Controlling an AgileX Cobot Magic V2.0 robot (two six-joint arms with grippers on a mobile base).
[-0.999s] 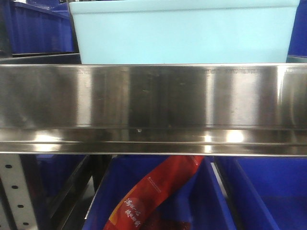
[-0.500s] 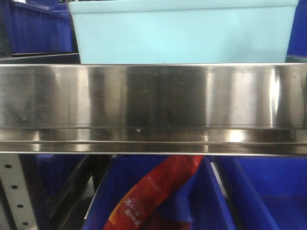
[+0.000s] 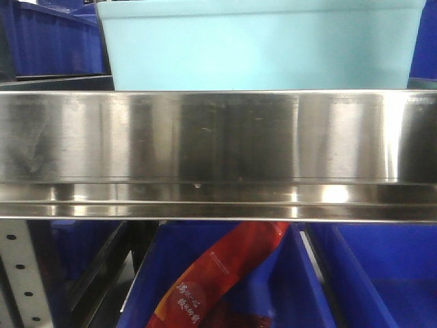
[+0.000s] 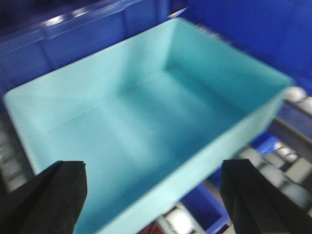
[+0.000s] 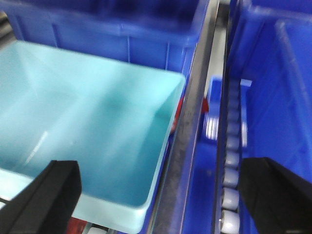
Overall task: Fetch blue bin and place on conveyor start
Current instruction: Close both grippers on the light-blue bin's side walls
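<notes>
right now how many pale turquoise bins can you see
1. The blue bin shows just above the steel shelf lip, with dark blue crates around it; both wrist views look down into it. Others could be hidden behind the shelf.

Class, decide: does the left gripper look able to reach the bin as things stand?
Probably yes: the open left gripper faces the bin, whose near wall lies between its fingers; nothing intervenes.
</notes>
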